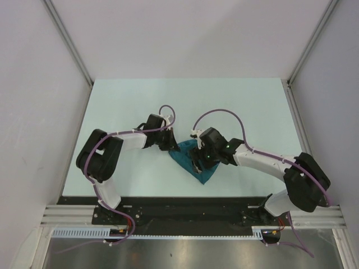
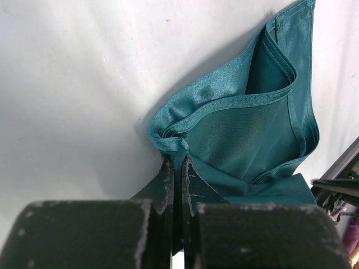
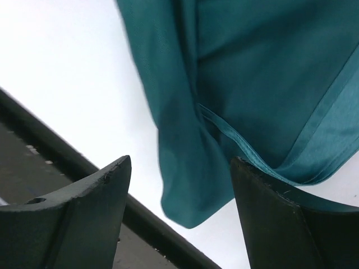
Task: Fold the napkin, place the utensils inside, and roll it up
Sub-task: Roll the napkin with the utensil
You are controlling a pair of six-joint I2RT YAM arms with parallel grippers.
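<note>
Teal and faintly shiny, the napkin (image 1: pixel 193 161) lies bunched in the middle of the desk (image 1: pixel 134 101), between the two arms. On the left, the left claw (image 2: pixel 178 168) is pressed together with a thin layer of the cloth's near edge pinched at its tips, so it looks clamped on the napkin. Beyond it the cloth stands doubled over, its hemmed layers gaping like a pocket. On the right, the right claw (image 3: pixel 182 162) stands wide apart and holds nothing; a corner of the napkin shows just past its tips, against the pale desk. As I read it, the folding is under way but untidy: layers are stacked rather than laid flat. No utensils appear in any view, so placing them and rolling the cloth both remain to do.
</note>
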